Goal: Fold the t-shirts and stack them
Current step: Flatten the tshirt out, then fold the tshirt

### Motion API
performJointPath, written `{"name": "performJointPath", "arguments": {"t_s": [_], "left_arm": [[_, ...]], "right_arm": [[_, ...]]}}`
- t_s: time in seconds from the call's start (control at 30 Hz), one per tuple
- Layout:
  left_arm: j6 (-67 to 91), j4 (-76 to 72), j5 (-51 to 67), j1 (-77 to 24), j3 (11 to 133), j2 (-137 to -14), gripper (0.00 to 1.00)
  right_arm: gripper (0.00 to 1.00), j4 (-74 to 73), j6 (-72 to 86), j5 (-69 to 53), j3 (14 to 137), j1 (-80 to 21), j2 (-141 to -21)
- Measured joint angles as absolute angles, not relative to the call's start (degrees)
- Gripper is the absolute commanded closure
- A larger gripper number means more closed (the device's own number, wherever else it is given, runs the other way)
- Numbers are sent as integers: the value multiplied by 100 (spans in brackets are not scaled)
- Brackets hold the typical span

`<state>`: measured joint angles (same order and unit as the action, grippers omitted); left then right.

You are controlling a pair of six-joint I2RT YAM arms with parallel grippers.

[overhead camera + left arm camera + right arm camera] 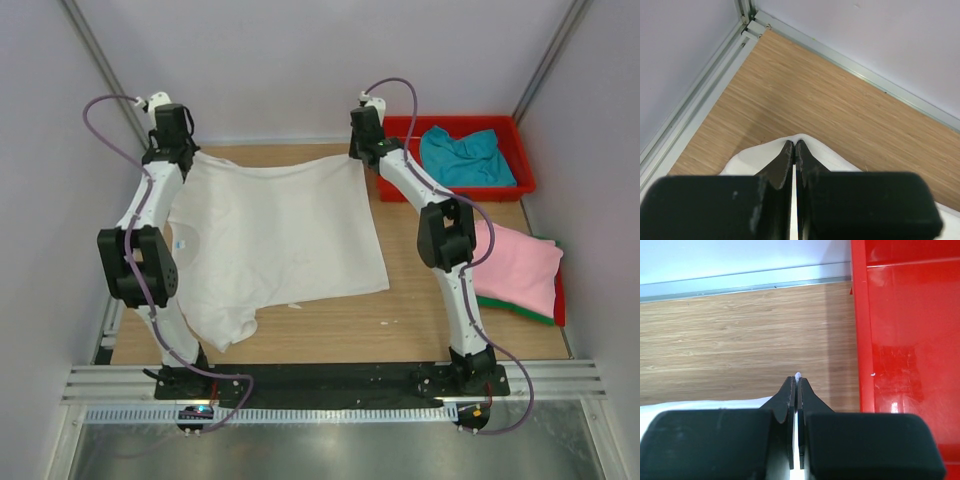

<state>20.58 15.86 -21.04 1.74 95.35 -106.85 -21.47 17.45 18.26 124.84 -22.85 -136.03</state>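
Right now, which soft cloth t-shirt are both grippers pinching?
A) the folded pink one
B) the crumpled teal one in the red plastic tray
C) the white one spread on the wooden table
C: the left gripper and right gripper are each shut on a far corner of the white cloth t-shirt.

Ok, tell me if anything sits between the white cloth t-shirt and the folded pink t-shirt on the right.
Only the elbow of the right arm, which stands over the bare strip of wooden table between the white t-shirt and the folded pink t-shirt. Nothing else bulky shows there.
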Motion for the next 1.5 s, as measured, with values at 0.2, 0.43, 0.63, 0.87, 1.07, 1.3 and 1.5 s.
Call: {"name": "performJointPath", "arguments": {"t_s": [0.2,0.43,0.63,0.87,1.07,1.3,1.5], "left_arm": [[2058,1509,-2097,298,8984,-10344,100],[2056,1503,-1990,360,8147,-9612,100],[2200,1525,-1925,362,7566,-8936,100],[2676,1852,-1925,362,6989,-8331,100],[3177,2309,-1922,362,6657,-8066,100],[3883,2912,-1881,336,6366,-7778,100],[4475,3476,-2016,126,6077,-7719,100]], "right_arm": [[99,-2134,1745,1826,12457,-2250,-13603],[99,-2078,1813,1776,12178,-2237,-13603],[99,-2080,1841,1756,11885,-2237,-13600],[99,-2097,1900,1693,11793,-2237,-13600],[99,-2115,1946,1621,11633,-2237,-13579],[99,-2368,1949,1605,11548,-2237,-13515],[99,-2515,1918,1581,11181,-2237,-13266]]}}
